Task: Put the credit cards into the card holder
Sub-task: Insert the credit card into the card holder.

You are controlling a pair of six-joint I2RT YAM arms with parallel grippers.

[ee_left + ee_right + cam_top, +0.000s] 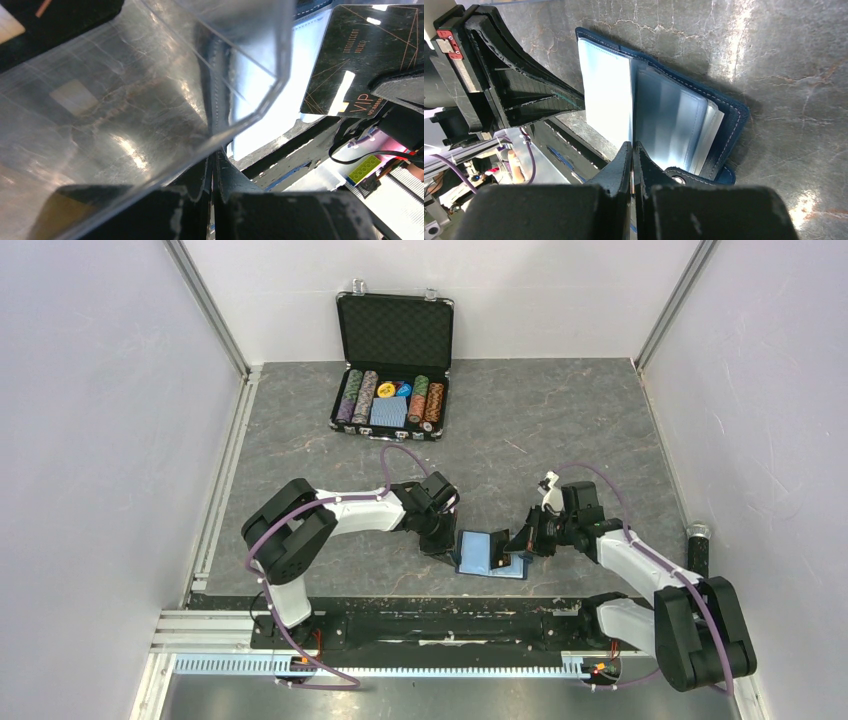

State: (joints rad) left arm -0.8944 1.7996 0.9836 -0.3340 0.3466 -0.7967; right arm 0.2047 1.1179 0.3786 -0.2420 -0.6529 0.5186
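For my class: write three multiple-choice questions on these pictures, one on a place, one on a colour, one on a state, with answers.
1. Where does the chip case stand? A at the table's far side; B between the arm bases; C beside the right wall.
2. What colour is the card in the right gripper? A white; B red; C black.
3. How is the card holder? A snapped shut; B lying open; C inside the case.
Answers: 1 A, it stands beyond both arms; 2 C, black face with thin gold lines; 3 B, its pale pockets show.
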